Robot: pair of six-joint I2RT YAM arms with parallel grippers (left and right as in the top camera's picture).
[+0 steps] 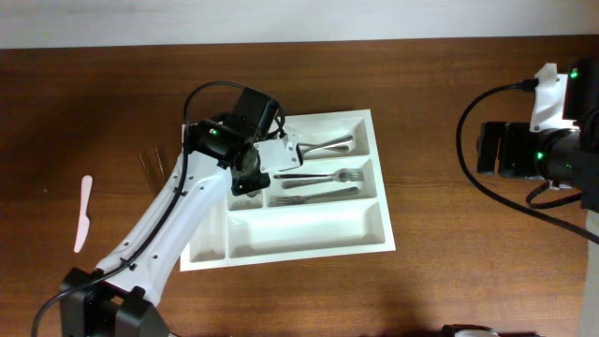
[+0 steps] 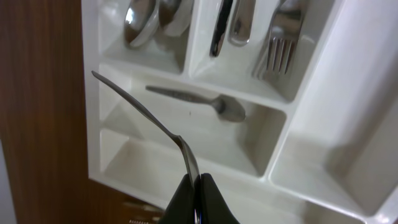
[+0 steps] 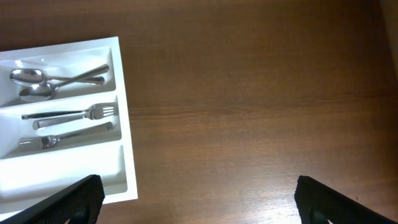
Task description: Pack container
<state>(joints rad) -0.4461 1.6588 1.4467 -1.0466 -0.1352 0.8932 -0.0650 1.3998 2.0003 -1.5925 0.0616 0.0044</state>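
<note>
Left claw pinches a metal utensil slanting above the white tray; right claw gapes.

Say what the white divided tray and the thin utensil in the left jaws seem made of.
White divided tray: likely moulded plastic, smooth semi-gloss, soft highlights on rounded walls. Thin silver utensil: probably polished steel, bright mirror-like reflections along its handle.

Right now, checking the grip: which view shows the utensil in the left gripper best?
Left wrist: the utensil runs full length from the shut left gripper, above the tray. Overhead, the arm hides it; right wrist shows only the tray's other end.
</note>
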